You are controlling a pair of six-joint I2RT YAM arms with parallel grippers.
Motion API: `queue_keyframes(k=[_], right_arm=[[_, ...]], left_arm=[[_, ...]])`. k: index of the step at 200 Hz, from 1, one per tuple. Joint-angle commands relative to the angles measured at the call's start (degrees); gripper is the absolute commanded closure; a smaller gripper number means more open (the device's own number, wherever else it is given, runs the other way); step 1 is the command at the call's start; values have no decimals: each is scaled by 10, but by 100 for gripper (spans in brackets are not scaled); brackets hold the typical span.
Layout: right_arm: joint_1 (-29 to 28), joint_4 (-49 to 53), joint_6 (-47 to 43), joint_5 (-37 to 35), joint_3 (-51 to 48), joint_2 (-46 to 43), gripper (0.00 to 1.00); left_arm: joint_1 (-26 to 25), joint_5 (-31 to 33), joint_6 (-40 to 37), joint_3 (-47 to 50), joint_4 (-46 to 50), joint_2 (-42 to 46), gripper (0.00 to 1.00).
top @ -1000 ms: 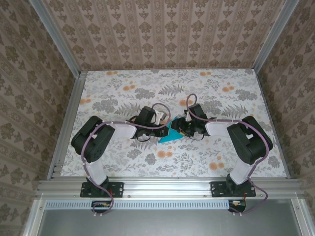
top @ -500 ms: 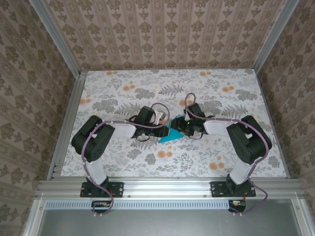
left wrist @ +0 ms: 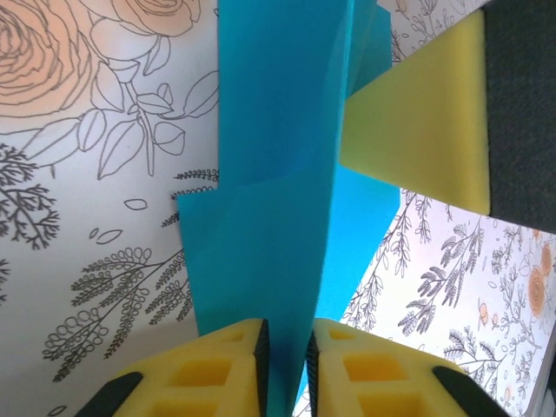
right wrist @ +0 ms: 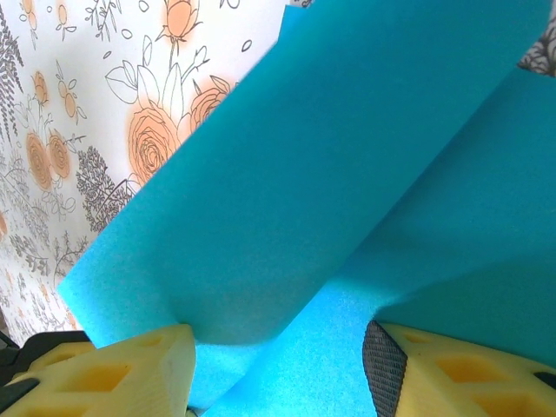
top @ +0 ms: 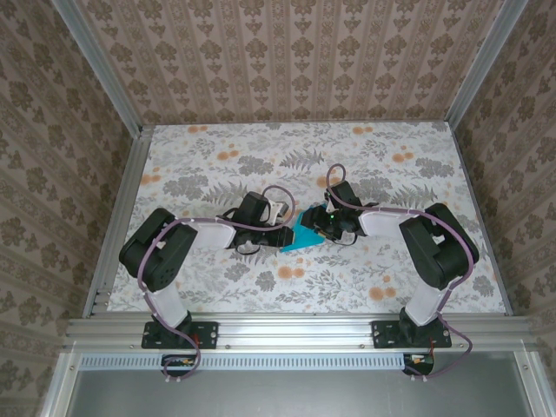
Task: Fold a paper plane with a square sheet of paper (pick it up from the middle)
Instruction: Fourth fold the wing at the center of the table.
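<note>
Left elbow had swung toward 8 o'clock. Left pincer point(left wrist: 287, 334) pinched the folded turquoise sheet point(left wrist: 269, 174); right pincer point(right wrist: 278, 347) straddled it, spread. Crease wanted slow, even pressing.

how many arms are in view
2: left arm at left, right arm at right; left end effector and right end effector both at the paper mid-table.

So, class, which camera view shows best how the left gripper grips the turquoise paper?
The left wrist view: the left gripper pinches the turquoise paper edge-on between its yellow pads. The top view shows it as a small turquoise patch; the right wrist view, broad folds up close.
</note>
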State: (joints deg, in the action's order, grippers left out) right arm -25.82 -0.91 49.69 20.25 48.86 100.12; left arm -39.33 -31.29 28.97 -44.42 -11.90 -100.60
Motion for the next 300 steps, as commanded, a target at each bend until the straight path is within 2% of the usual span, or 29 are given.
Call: queue_keyframes(k=[1,110,146,172,212,238,260,300], right_arm=[[0,68,7,-59,-2,32,42],[-1,79,5,-62,-4,35,43],[-1,85,3,-64,-4,36,44],[-1,94,-3,-71,-3,36,44],[-1,105,-7,-77,-1,37,44],[-1,115,-10,-88,1,37,44],[-2,128,-10,-100,6,40,44],[-7,165,-2,-132,19,44,47]], left_arm=[[0,-19,8,-1,7,1,82],[-3,-51,-8,-54,17,-41,80],[-1,-50,-9,-58,27,-31,79],[8,-32,-9,-47,48,5,72],[29,-2,21,-19,52,52,50],[37,43,52,8,45,92,42],[36,68,77,31,29,118,43],[21,43,100,50,-25,121,59]])
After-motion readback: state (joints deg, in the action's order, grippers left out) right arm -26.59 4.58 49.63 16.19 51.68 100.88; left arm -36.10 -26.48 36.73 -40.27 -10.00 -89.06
